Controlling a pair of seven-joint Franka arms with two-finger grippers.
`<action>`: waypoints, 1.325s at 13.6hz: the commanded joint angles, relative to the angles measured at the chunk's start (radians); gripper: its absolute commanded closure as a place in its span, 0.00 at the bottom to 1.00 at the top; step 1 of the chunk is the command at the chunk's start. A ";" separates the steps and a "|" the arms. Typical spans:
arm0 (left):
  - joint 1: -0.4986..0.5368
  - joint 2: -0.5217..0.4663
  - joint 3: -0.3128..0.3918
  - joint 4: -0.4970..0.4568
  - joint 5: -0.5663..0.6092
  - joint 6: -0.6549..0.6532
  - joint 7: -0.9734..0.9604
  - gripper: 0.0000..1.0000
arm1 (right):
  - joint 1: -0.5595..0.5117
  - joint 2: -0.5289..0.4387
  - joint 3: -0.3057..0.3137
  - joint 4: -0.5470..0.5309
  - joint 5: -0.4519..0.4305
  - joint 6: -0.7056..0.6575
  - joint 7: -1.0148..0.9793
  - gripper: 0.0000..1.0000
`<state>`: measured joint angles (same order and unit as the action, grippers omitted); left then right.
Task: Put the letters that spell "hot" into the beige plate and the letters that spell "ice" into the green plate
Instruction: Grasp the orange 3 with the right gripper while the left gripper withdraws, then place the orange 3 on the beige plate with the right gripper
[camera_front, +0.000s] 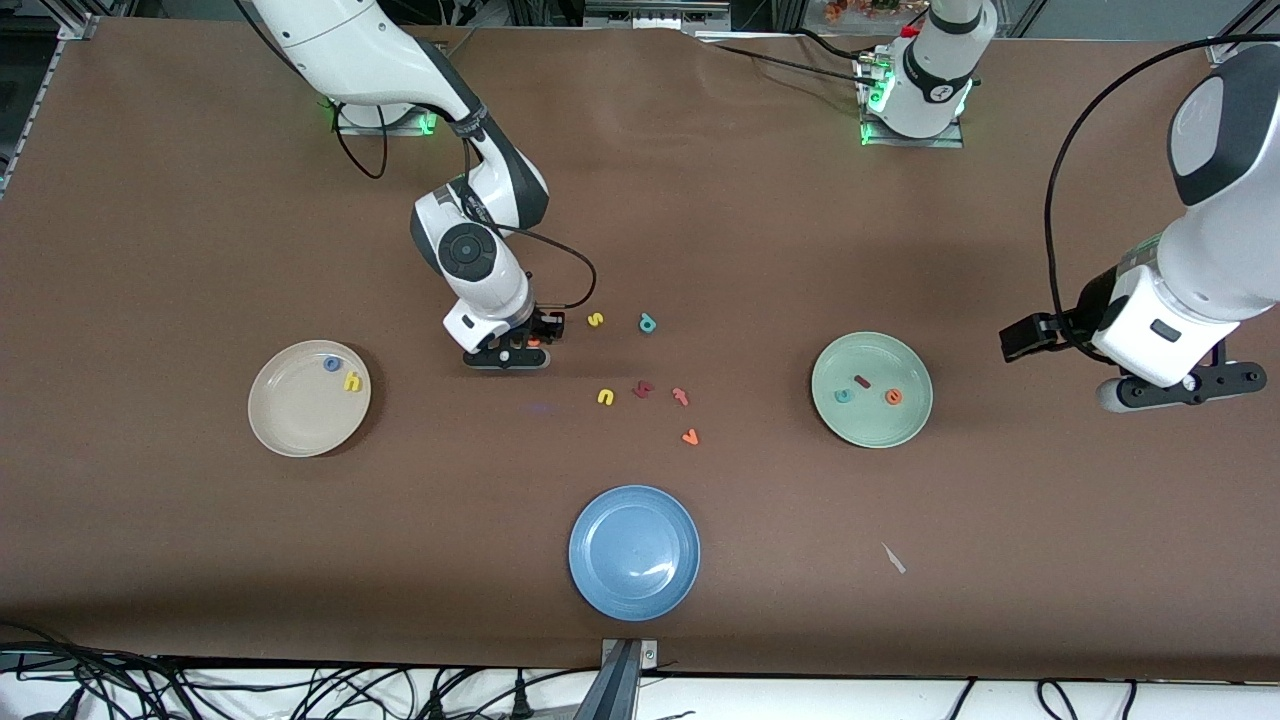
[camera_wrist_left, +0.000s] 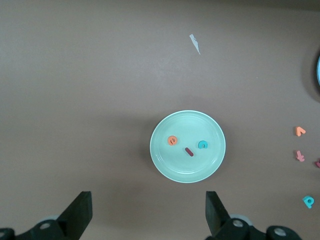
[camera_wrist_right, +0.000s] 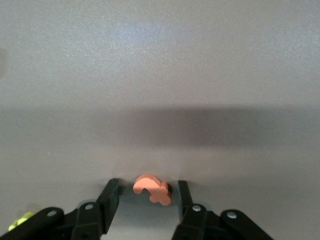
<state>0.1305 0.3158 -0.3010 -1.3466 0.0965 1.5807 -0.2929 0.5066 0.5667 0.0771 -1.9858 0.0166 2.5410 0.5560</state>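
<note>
Orange "t" (camera_wrist_right: 152, 188) sits between right gripper's (camera_wrist_right: 145, 200) unclenched jaws; left gripper (camera_wrist_left: 148, 212) released.

The right gripper (camera_front: 522, 347) is low on the table (camera_front: 200, 200), fingers either side of the orange t (camera_wrist_right: 152, 188). Bare table lies between it and the beige plate (camera_front: 290, 420). The yellow s (camera_front: 595, 320) sits close beside it. More letters (camera_front: 645, 395) crowd the middle, and the blue plate (camera_front: 634, 590) lies nearer the camera
</note>
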 joint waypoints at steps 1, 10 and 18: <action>-0.018 -0.064 0.043 -0.074 -0.049 -0.008 0.082 0.01 | -0.003 0.007 0.003 -0.010 -0.027 0.027 0.015 0.49; -0.180 -0.126 0.292 -0.144 -0.139 0.012 0.159 0.00 | -0.003 0.004 0.001 -0.015 -0.041 0.027 0.010 0.76; -0.158 -0.110 0.289 -0.118 -0.123 0.012 0.173 0.00 | -0.074 -0.071 0.003 -0.013 -0.041 -0.051 -0.106 0.87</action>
<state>-0.0292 0.2151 -0.0156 -1.4653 -0.0092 1.5895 -0.1468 0.4617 0.5384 0.0734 -1.9856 -0.0099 2.5268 0.4831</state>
